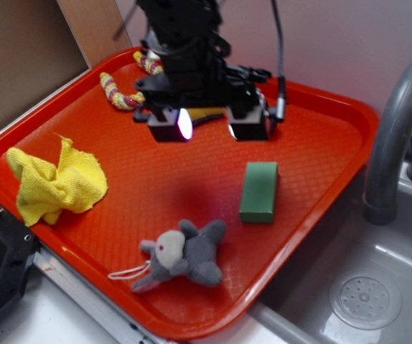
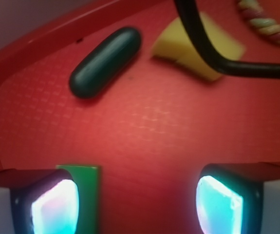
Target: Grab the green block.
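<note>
Above the red tray point(image 1: 320, 115), the pincer point(image 1: 209, 123) hangs wide open with nothing between its lit pads. Green block point(image 1: 259, 190) lies flat on the tray, in front of the pincer and apart from it; in the wrist view its end shows behind one pad point(image 2: 54, 207). Nearby lie a yellow cloth point(image 1: 55, 183), a grey plush point(image 1: 184, 254), a rope point(image 1: 120, 93), a dark oval point(image 2: 105, 61) and a yellow sponge point(image 2: 178, 44).
</note>
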Tool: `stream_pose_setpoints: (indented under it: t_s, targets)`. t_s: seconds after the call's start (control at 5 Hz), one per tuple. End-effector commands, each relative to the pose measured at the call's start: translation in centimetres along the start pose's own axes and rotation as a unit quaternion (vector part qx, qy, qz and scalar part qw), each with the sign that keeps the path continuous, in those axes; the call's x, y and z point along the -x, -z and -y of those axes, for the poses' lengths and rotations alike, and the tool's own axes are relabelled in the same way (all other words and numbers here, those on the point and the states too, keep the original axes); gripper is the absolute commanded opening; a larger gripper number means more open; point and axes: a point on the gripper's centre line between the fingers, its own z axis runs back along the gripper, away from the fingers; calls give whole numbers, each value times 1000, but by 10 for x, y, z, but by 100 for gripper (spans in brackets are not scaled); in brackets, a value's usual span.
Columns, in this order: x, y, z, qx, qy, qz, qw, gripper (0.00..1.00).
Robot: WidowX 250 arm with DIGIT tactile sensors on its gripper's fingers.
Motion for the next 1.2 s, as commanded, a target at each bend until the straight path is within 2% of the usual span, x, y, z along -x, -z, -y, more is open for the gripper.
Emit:
stream_pose_setpoints:
  t_s: [0.0, 0.2, 0.6, 0.8, 1.0]
  targets:
    - [7, 12, 36, 8, 26, 1, 1000, 100]
    - [24, 26, 42, 29, 51, -17, 998, 100]
    - [39, 44, 42, 17, 63, -24, 998, 100]
    - [35, 50, 34, 7, 50, -24, 998, 78]
    - [27, 50, 29, 7, 52, -23, 998, 0]
